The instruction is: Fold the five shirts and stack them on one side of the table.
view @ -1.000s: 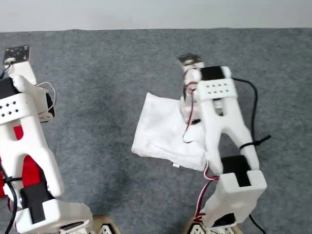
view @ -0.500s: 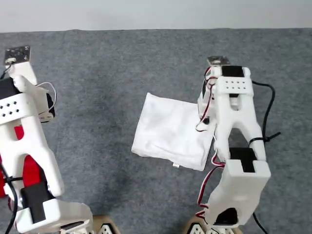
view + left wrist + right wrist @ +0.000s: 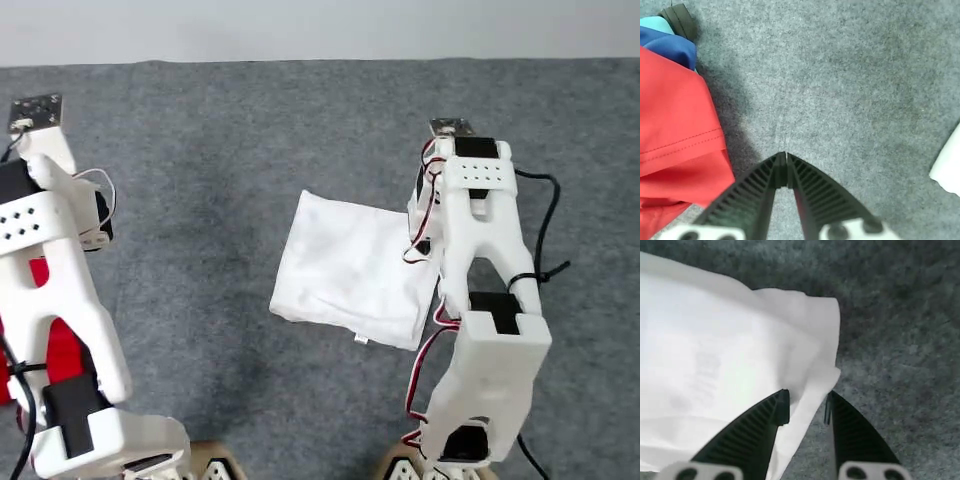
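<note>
Working over a grey felt-like table [image 3: 230, 140]. Reading 2 white arms in the high view: left arm [image 3: 50, 270] down the left edge, right arm [image 3: 480, 270] right of centre.

Seeing the white shirt [image 3: 345, 270] folded to a rough rectangle, flat and slightly skewed at centre frame, right edge hidden behind the right arm. Spotting a red shirt [image 3: 55, 350] at lower left, half covered by the left arm. From the left wrist: blue cloth [image 3: 670, 45] and a teal scrap [image 3: 655, 25] peeking past the red, plus a dark band [image 3: 680, 20] beside them.

On the right gripper [image 3: 807, 400]: spread apart, straddling the loose corner flap of the white shirt, nothing pinched yet. On the left gripper [image 3: 786, 160]: pressed together on nothing, hovering above bare table just beside the red shirt.

Handling, as a judgement: light, limp, thin cloth with 0 stiffness. Likely to sag and unfold if lifted by 1 layer. Better to pinch through all layers at that corner, or to drag it flat. Expect some drag and bunching on the felt.

Hard to tell:
- how many layers sit between the right fingers
- how many shirts make up the left pile (cannot count 5)
- what the dark band belongs to

Also noting a small tag [image 3: 361, 340] poking out at the white shirt's lower edge, too small to read.
</note>
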